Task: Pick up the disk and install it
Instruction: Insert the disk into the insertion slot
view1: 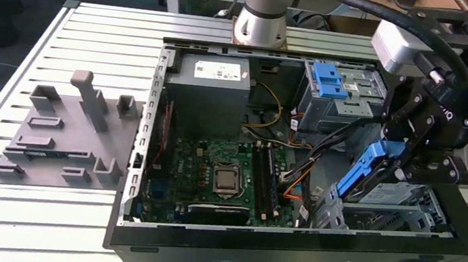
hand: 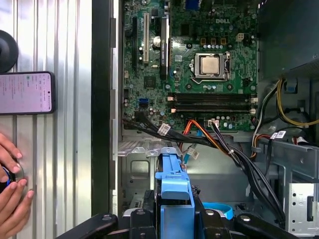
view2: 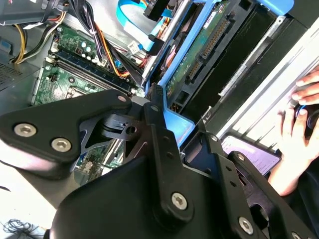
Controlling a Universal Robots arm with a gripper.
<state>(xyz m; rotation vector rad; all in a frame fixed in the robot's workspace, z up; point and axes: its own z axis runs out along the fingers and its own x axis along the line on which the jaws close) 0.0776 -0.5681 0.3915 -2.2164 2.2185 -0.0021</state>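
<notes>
The tool (view1: 409, 164) was clamped on the disk (view1: 367, 173) by its blue bracket, holding it tilted on edge over the lower drive bay (view1: 399, 213) at the open computer case's (view1: 291, 251) front corner. Pickup looked finished and installing was underway; seating it would call for squaring the disk with the bay, clear of the cables (hand: 234, 154).

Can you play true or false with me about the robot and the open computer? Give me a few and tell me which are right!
1. The gripper is shut on the disk. True.
2. The disk lies flat on the grey tray. False: it is held tilted over the computer case.
3. The disk's bracket is red. False: it is blue.
4. A hand rests on the table near a phone. True.
</notes>
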